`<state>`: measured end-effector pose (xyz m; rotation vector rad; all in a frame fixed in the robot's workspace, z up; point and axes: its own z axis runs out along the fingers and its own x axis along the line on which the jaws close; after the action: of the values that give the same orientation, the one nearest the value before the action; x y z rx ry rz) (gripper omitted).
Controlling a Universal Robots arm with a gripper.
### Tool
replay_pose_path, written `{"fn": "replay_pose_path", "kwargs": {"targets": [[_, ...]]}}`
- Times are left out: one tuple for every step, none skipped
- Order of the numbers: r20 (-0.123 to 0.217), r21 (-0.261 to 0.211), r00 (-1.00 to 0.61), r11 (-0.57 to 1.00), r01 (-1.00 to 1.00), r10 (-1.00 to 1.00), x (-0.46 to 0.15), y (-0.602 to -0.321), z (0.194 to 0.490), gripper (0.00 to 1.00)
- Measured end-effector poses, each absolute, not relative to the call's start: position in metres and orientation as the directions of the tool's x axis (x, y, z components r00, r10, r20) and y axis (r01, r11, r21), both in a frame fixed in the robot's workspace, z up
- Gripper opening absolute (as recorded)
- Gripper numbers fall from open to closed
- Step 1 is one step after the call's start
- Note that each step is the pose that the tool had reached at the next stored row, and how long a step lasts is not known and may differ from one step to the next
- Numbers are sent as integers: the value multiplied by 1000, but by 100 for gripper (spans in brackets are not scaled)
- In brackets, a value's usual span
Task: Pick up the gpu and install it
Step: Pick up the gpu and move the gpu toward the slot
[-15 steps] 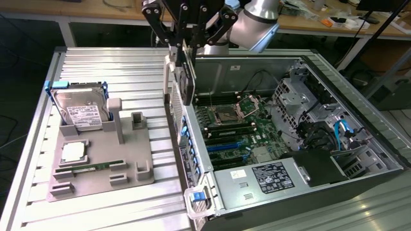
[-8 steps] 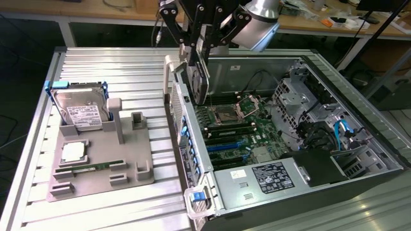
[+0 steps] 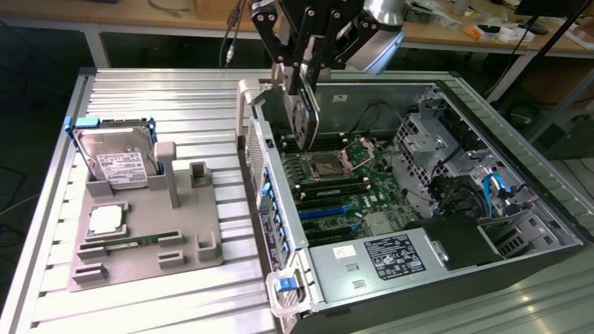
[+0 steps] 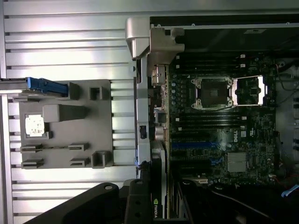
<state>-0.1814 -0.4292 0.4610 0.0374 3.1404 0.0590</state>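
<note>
The gpu point(image 3: 304, 118) is a thin dark card with a silvery edge. It hangs upright on edge above the open computer case point(image 3: 519, 209), over the case's rear wall and the far end of the motherboard point(image 3: 348, 191). My gripper point(image 3: 302, 78) is shut on its top edge. The wrist view looks straight down the gpu point(image 4: 159, 179), edge-on between my gripper point(image 4: 148, 205) fingers, with a green logo on its end. The card sits above the rear-wall side of the board, near the blue expansion slots point(image 4: 194, 145) and clear of them.
A grey holder tray point(image 3: 190, 233) lies on the slatted table at the exterior view's left. It carries a silver hard drive in a blue frame point(image 3: 116, 158), a processor chip point(image 3: 107, 219) and a green memory stick point(image 3: 125, 243). Inside the case are the open processor socket point(image 3: 330, 163), cables and a power supply point(image 3: 390, 254).
</note>
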Motion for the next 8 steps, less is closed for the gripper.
{"fn": "replay_pose_path", "kwargs": {"targets": [[0,38,-1000,999,24,24,-179,-429,461,27],[0,38,-1000,999,24,24,-176,-429,461,27],[0,38,-1000,999,24,24,-173,-429,461,27],[0,38,-1000,999,24,24,-171,-429,461,27],[0,38,-1000,999,24,24,-168,-429,461,27],[0,38,-1000,999,24,24,-165,-429,462,27],[0,38,-1000,999,24,24,-163,-429,462,27],[0,37,-1000,999,24,24,-160,-429,462,27]]}}
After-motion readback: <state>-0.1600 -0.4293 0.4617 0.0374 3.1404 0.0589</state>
